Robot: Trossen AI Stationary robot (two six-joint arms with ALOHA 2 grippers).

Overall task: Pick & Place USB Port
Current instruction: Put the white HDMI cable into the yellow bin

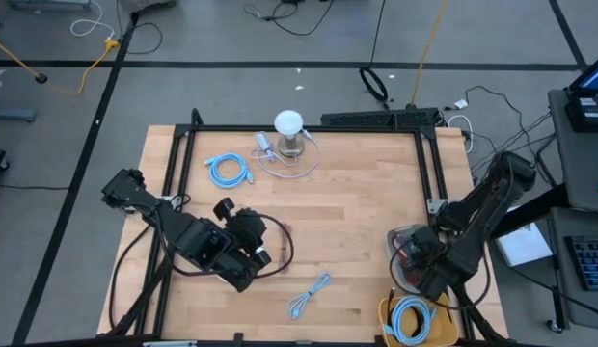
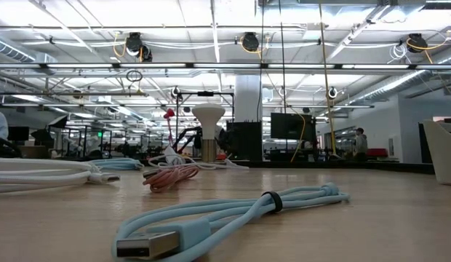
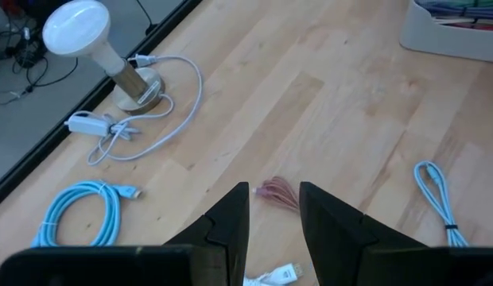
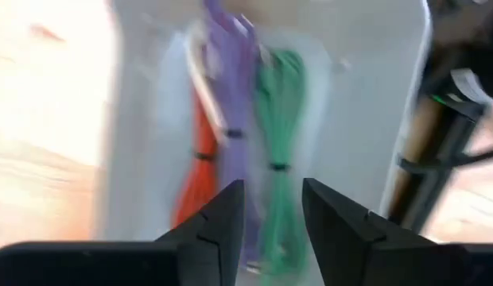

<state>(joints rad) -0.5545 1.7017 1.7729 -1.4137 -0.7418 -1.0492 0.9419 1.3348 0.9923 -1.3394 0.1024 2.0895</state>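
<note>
Several bundled USB cables lie about. A light blue one (image 1: 309, 294) (image 2: 233, 212) rests flat near the table's near edge. A pink one (image 3: 277, 193) (image 2: 171, 177) lies just beyond my left gripper (image 3: 273, 208) (image 1: 258, 253), which hovers open above the table's left middle. A white USB plug (image 3: 278, 276) shows under its fingers. My right gripper (image 4: 273, 208) (image 1: 417, 258) is open over a pale bin (image 1: 396, 241) holding orange (image 4: 197, 175), purple (image 4: 230, 103) and green (image 4: 280, 135) cables.
A lamp (image 1: 289, 125) (image 3: 79, 32) with a white cord (image 3: 163, 119) stands at the far edge. A blue coiled cable (image 1: 229, 171) (image 3: 79, 214) lies beside it. A yellow bowl (image 1: 388, 318) with a blue cable sits at the near right corner. Bare wood spans the table's middle.
</note>
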